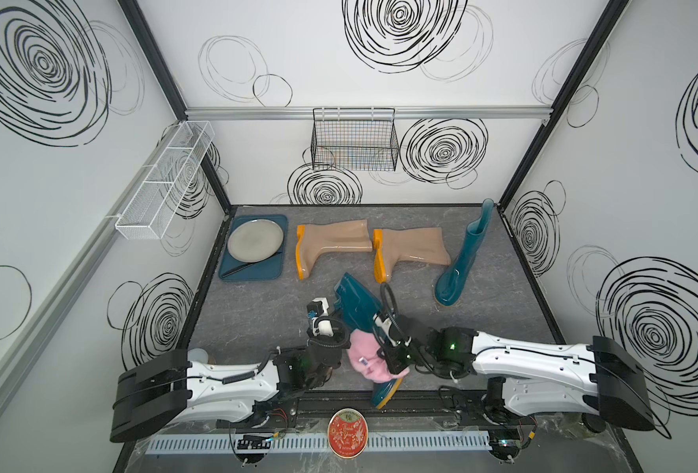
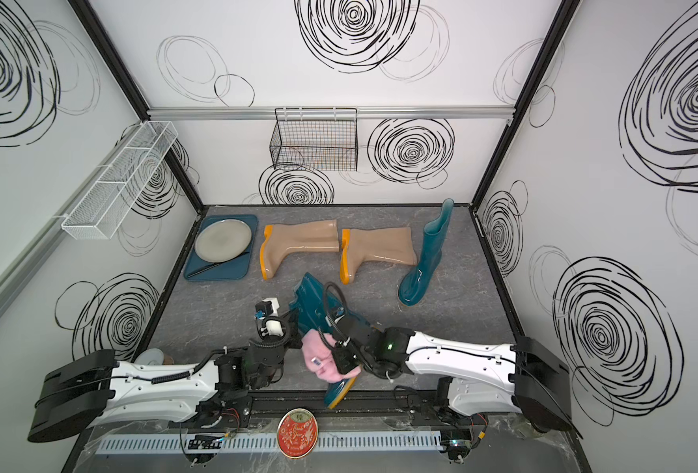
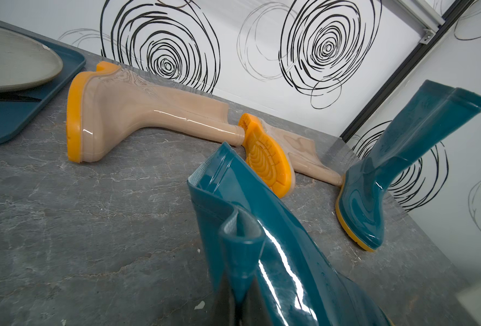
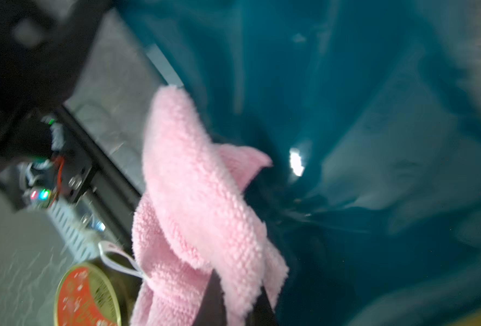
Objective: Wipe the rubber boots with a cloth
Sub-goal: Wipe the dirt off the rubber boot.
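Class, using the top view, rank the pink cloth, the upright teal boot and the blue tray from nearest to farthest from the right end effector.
1. pink cloth, gripped by the right end effector
2. upright teal boot, back right
3. blue tray, back left

Teal boot [image 1: 353, 305] midsection hidden under cloth [image 1: 364, 357]; right wrist view blurred.

Palette: teal, tan and pink on grey.
Near teal boot [image 1: 355, 307], far teal boot [image 1: 462, 262], tan boot [image 1: 331, 241], other tan boot [image 1: 417, 245]: orange-yellow soles. Pink cloth [image 1: 363, 356], white tag [image 1: 362, 362]. Teal tray [image 1: 253, 274], grey plate [image 1: 255, 239], red-gold tin [image 1: 347, 436]. Grey marbled table [image 1: 257, 319]. White walls [image 1: 298, 61], black scribble swirls. White basket [image 1: 163, 184], black basket [image 1: 353, 143].
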